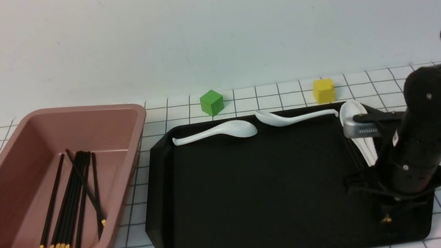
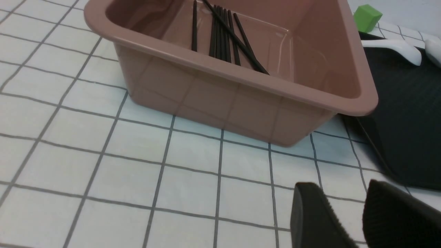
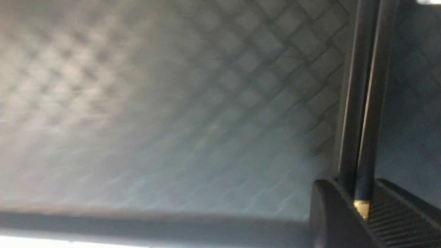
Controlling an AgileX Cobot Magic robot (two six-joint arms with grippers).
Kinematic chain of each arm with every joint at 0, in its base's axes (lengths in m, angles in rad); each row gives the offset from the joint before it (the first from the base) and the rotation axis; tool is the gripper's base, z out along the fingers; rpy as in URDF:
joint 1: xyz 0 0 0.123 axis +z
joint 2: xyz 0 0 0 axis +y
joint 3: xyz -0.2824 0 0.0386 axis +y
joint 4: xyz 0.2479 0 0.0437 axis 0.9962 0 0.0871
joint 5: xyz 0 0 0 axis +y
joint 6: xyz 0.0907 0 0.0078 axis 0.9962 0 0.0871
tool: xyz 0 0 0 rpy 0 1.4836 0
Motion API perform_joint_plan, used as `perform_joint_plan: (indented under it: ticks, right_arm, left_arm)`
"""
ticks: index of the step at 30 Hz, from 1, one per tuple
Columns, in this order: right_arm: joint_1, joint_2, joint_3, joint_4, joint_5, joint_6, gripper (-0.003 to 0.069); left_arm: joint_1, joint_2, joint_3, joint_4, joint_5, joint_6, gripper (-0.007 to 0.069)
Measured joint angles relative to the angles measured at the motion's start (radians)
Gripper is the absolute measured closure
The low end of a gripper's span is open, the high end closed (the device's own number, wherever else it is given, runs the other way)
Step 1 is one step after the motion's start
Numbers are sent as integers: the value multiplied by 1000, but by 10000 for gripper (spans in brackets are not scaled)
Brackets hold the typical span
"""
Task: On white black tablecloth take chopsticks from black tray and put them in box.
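Two black chopsticks [image 3: 370,137] lay side by side between the fingers of my right pincer [image 3: 361,203], low in the black tray [image 1: 266,196]; its jaws stood narrow about them, though I could not tell whether they gripped; I judged this the grasping step, with a firm close and lift due next; the sticks looked slim, straight, faintly glossy, gold showing at the pincer's end.

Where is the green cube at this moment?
In the front view, the green cube is on the tablecloth, just beyond the far rim of the black tray, left of the yellow cube.
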Motion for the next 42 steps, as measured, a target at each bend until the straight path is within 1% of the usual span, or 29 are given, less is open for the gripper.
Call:
perform_joint_plan:
  ticks: [5,10,13,14,16,17,18,19,20,22,25,26,27,28,33,36,37,42]
  right_arm:
    - [0,-106,3,80,17,-24,512]
    - [0,-162,5,192,38,-83,512]
    - [1,-191,5,345,43,-181,512]
    - [2,-194,5,373,41,-202,512]
    - [20,-195,0,473,34,-285,512]
    - [23,-195,-3,481,32,-292,512]
    - [41,-195,-13,518,29,-325,512]
    - [83,-195,-38,570,14,-363,512]
    - [115,-195,-60,592,-2,-375,512]
    - [156,-191,-88,606,-24,-385,512]
    - [278,-143,-234,621,-97,-390,512]
    - [284,-138,-242,621,-102,-390,512]
    - [334,-94,-315,621,-131,-390,512]
    - [363,-51,-363,621,-146,-390,512]
    - [482,165,-594,611,-184,-390,512]
    - [525,268,-700,599,-183,-390,512]
    - [552,354,-769,589,-182,-390,512]
    - [580,519,-915,576,-178,-390,512]
  left_arm:
    - [0,0,0,0,0,0,386]
    - [0,0,0,0,0,0,386]
    - [0,0,0,0,0,0,386]
    - [0,0,0,0,0,0,386]
    - [0,0,0,0,0,0,386]
    - [0,0,0,0,0,0,386]
    - [0,0,0,0,0,0,386]
    - [0,0,0,0,0,0,386]
    - [0,0,0,0,0,0,386]
    - [0,0,0,0,0,0,386]
    - [0,0,0,0,0,0,386]
    - [0,0,0,0,0,0,386]
    - [0,0,0,0,0,0,386]
    - [0,0,0,0,0,0,386]
    - [0,0,0,0,0,0,386]
    - [0,0,0,0,0,0,386]
    - [0,0,0,0,0,0,386]
    - [0,0,0,0,0,0,386]
